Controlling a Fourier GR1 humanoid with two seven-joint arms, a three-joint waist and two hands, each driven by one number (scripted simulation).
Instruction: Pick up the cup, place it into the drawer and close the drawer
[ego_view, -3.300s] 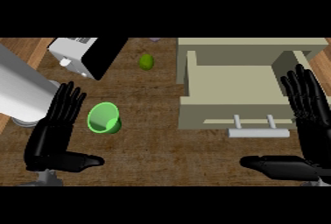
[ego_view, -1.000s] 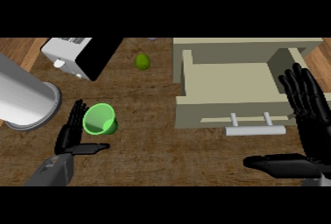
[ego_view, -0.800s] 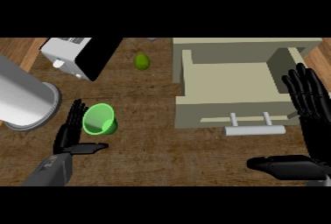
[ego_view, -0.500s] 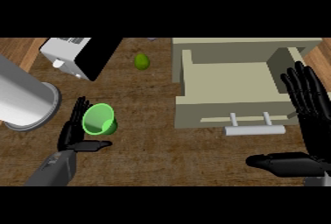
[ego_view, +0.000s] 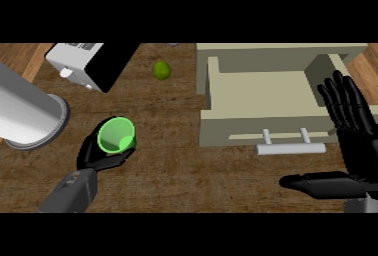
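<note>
Left hand (ego_view: 103, 156) curled round green cup (ego_view: 117, 135), which sits on the table (ego_view: 177, 170) left of the open drawer (ego_view: 269, 95). Right hand (ego_view: 354, 125) flat, fingers straight, resting at right edge beside the drawer. Small green fruit (ego_view: 162, 70) up top, white box (ego_view: 88, 62) at upper left.

Green cup (ego_view: 117, 136); beige drawer (ego_view: 266, 95); black hands; brown wood-grain counter (ego_view: 192, 175).

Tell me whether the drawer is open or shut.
Open. The drawer is pulled out, its bare inside showing from above, with its handle at the front. The green cup is not in it.
</note>
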